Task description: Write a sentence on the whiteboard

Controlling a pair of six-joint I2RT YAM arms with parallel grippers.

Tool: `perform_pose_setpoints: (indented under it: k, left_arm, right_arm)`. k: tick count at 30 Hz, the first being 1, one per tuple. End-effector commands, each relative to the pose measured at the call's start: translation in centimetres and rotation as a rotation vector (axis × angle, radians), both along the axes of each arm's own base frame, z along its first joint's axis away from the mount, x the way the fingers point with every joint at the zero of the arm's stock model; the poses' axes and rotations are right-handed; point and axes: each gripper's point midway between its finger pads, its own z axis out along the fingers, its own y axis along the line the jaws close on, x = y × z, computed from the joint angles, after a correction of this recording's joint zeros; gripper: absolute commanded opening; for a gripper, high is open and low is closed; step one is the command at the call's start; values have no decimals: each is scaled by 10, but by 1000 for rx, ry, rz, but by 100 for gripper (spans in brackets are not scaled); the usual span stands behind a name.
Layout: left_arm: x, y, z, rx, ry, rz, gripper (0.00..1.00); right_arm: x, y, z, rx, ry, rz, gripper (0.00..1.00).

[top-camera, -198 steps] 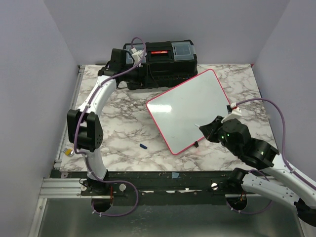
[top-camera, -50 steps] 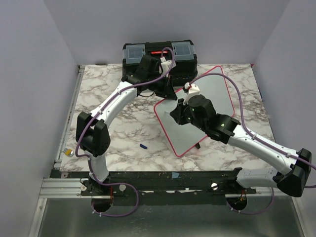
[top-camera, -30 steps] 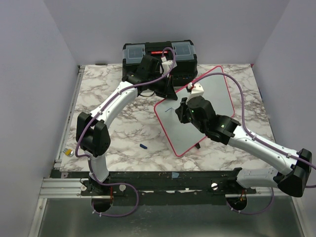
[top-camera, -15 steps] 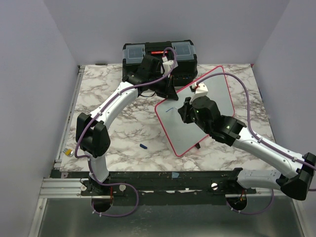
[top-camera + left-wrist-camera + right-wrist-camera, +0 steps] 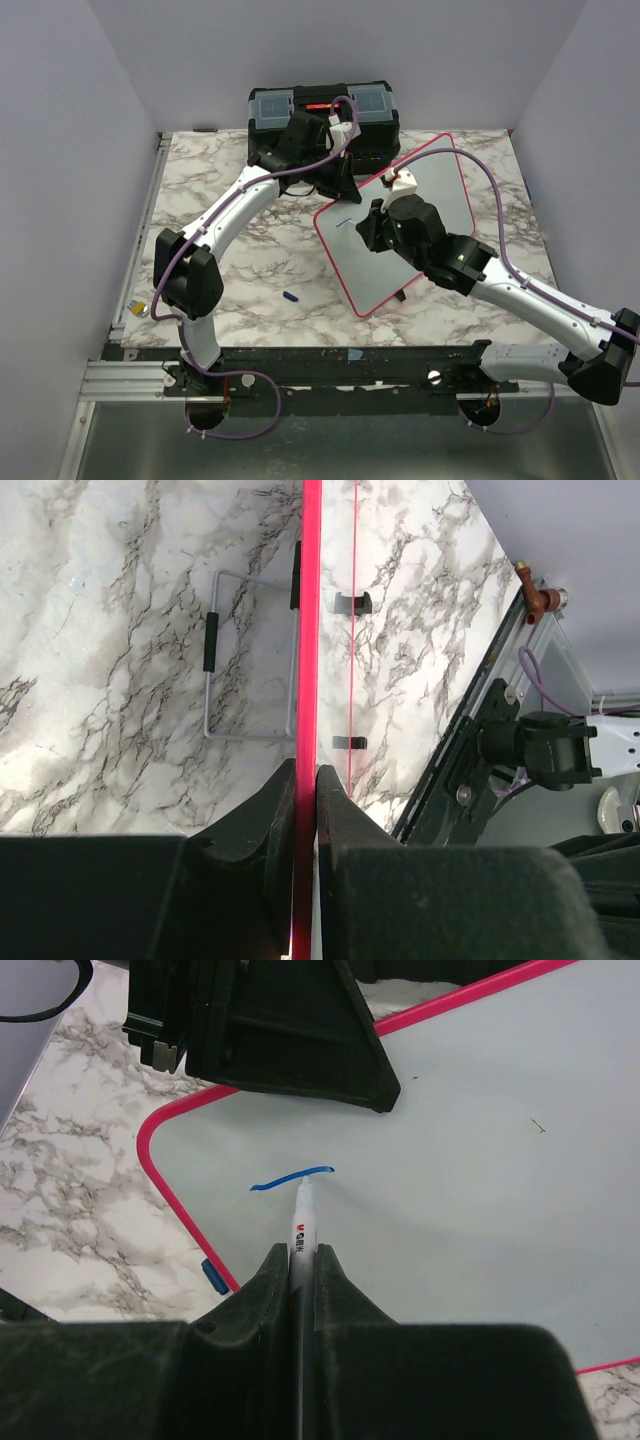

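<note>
The whiteboard (image 5: 352, 262) sits on the right half of the marble tabletop (image 5: 230, 270), turned so its corners point roughly toward the sides, with its far-left edge just in front of the black toolbox (image 5: 322, 110) at the back. The left gripper (image 5: 306, 775) reaches in from the toolbox side, and its jaws are clenched on the board's red-pink rim, which its wrist camera sees edge-on as a thin bright line running straight out between the fingers. Beside that line in the same view is a grey wire stand (image 5: 215, 690) with black sleeves (whether it touches the tabletop cannot be told). The right gripper (image 5: 302, 1255) hangs over the left part of the board. Its jaws grasp a white marker (image 5: 302, 1222), which points away from the wrist with its tip down on the white surface. The tip meets the right end of a short blue stroke (image 5: 292, 1177), a slightly curved dash near the board's left corner. It is the only blue writing visible on the board. A small blue piece (image 5: 290, 296) lies on the tabletop near the board's near-left edge, apart from both arms.
</note>
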Motion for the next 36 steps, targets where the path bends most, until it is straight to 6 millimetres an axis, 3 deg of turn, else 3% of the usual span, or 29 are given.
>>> perform_pose_setpoints:
  k: [1, 36]
  left_arm:
    - [-16, -2, 6, 23, -25, -36, 0]
    - [-23, -5, 2, 34, -27, -46, 0]
  right_arm:
    - [0, 7, 2, 15, -2, 21, 1]
    - [10, 6, -1, 3, -16, -26, 1]
